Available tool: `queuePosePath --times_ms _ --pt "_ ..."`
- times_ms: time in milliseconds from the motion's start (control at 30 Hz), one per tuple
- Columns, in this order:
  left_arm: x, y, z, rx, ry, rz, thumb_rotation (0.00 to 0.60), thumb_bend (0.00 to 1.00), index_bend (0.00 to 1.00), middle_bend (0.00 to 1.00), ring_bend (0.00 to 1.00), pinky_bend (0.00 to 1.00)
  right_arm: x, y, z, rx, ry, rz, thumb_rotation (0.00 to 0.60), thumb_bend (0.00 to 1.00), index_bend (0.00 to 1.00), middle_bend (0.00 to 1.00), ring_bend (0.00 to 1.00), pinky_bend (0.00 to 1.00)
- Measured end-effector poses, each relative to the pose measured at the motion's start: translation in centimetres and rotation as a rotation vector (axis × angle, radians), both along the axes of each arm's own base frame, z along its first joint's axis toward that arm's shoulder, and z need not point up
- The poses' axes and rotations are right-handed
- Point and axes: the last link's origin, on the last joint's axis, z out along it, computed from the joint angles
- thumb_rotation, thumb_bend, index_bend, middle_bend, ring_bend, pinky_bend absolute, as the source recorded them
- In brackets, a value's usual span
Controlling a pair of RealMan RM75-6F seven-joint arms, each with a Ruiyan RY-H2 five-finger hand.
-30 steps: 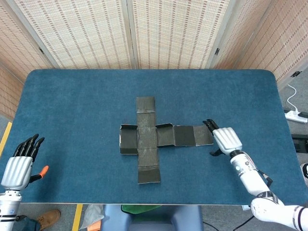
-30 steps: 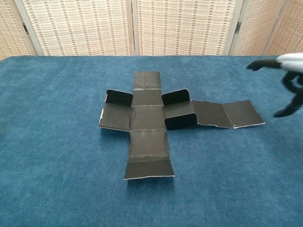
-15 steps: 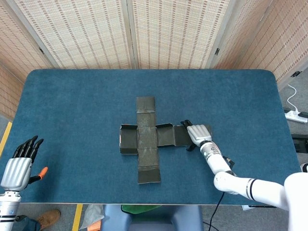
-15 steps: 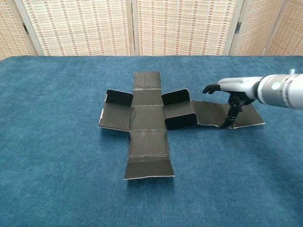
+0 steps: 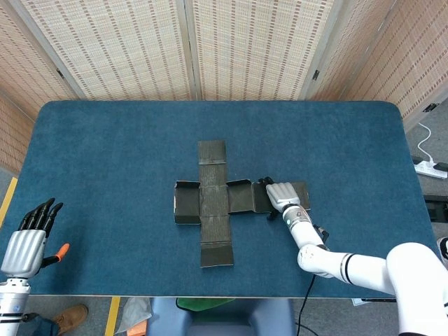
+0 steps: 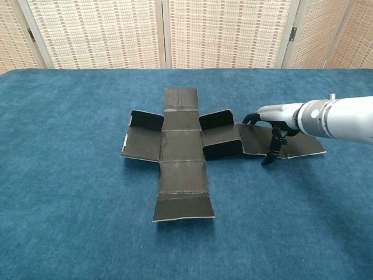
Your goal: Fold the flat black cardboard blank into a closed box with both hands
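The flat black cardboard blank point(image 5: 213, 203) lies mid-worktop point(image 5: 105, 154); the right robot hand point(image 5: 283, 194), fingers spread, rests over its 3 o'clock flap, while the left robot hand point(image 5: 29, 238) hovers spread at 8 o'clock

Bright, even light from above fills both views, with no glare. Shadows are soft and short: a faint one lies under the right hand point(image 6: 278, 119) and along the blank's point(image 6: 182, 151) raised flaps. Both pictures are sharp, the counter's point(image 5: 105, 154) edges bowing slightly in the head view.
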Motion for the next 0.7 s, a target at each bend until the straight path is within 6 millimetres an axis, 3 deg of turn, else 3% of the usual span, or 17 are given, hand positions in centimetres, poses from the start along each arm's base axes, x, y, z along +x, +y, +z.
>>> queuePosePath --times_ms 200,400,500,567,633,700 --pt "-0.3 0.1 -0.1 -0.005 -0.001 0.006 0.6 0.26 0.09 0.06 0.08 0.13 0.1 -0.9 -0.4 -0.013 0.005 -0.022 0.6 0.2 0.03 0.12 0.74 0.99" --pt "-0.3 0.5 -0.3 -0.016 -0.007 0.004 0.6 0.26 0.09 0.06 0.08 0.13 0.9 -1.2 -0.9 0.007 0.036 -0.002 0.6 0.25 0.32 0.25 0.76 1.0" --pt "-0.1 0.9 -0.6 -0.033 -0.015 -0.004 0.6 0.26 0.11 0.07 0.1 0.14 1.2 -1.0 -0.9 0.003 0.034 0.012 0.6 0.26 0.4 0.33 0.78 1.0" --pt "0.1 1.4 -0.9 -0.041 -0.027 -0.018 0.6 0.26 0.14 0.11 0.17 0.2 1.4 -0.8 -0.8 0.0 0.022 0.026 0.6 0.26 0.42 0.35 0.78 1.0" --pt "0.3 2.0 -1.2 -0.044 -0.034 -0.035 0.6 0.26 0.17 0.16 0.26 0.33 1.6 -0.5 -0.6 -0.003 0.004 0.044 0.6 0.26 0.45 0.38 0.78 1.0" --pt "0.6 3.0 -1.8 -0.049 -0.044 -0.054 0.6 0.26 0.16 0.21 0.38 0.53 1.8 -0.1 -0.4 -0.006 -0.011 0.065 0.6 0.26 0.46 0.4 0.78 1.0"
